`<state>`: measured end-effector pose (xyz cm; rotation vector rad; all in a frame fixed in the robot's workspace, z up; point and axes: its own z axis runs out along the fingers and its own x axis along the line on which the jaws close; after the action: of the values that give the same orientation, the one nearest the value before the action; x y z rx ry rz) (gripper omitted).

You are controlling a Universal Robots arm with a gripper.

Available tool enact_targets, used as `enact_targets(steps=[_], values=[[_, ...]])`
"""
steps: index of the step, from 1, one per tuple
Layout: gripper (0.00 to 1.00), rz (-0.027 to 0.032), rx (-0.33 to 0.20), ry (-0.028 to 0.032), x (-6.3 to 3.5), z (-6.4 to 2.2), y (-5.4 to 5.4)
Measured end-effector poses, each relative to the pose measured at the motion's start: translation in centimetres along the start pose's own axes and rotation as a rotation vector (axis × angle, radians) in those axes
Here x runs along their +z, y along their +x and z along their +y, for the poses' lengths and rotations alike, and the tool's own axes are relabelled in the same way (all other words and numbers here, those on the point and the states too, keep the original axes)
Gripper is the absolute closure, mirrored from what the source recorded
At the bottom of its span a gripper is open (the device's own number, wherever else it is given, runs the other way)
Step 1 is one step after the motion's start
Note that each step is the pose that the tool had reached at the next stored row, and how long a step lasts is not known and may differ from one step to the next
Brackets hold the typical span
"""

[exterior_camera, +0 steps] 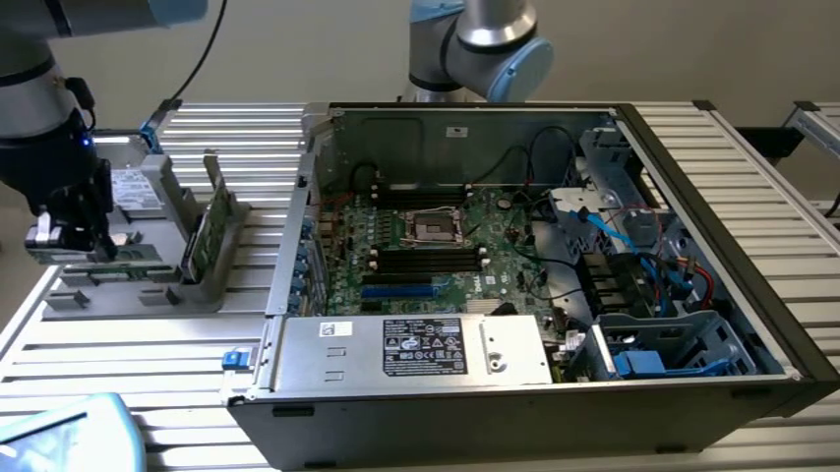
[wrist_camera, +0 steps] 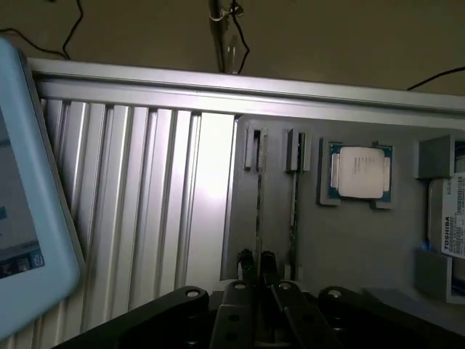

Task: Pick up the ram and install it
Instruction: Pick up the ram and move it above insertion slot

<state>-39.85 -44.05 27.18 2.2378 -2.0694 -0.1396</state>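
Because the gripper (wrist_camera: pixel 257 262) has its jaws clenched only on the thin edge of the ram (wrist_camera: pixel 259 203), held above the grey tray (wrist_camera: pixel 349 243), a slanted insertion could jam or drop it.

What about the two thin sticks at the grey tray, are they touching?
Apart. The wrist view shows the ram in the gripper and the other stick in its slot, a gap between them.

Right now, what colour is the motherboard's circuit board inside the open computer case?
Green. The motherboard shows best in the exterior view.
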Motion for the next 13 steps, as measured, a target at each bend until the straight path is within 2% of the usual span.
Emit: enact_targets(steps=[13], values=[[0.86, -0.0004, -0.002, -0.0101, -5.86, -4.04, 0.3]])
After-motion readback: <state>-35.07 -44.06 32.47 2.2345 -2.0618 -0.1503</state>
